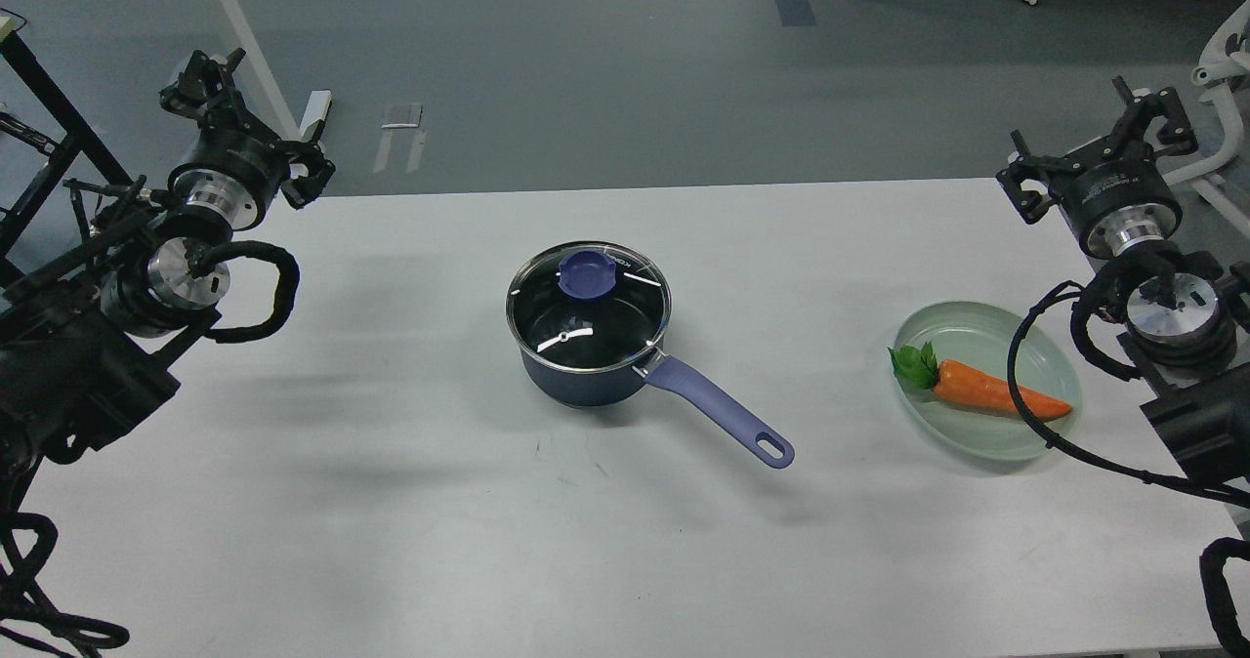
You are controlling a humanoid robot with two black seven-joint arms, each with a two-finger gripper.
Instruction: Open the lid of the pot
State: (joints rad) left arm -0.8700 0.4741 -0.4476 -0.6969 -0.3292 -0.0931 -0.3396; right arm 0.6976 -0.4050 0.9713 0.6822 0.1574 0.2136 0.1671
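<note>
A dark blue pot [586,370] stands in the middle of the white table [391,502]. Its glass lid [588,321] with a purple knob [586,272] sits closed on it. The purple handle [723,411] points to the front right. My left gripper [252,126] is raised at the table's far left, open and empty, well apart from the pot. My right gripper [1094,145] is raised at the table's far right, open and empty.
A pale green plate [1045,346] with a toy carrot [986,391] lies at the right, close to my right arm. A black cable [1020,385] loops over the plate's right side. Grey floor lies beyond the table's far edge.
</note>
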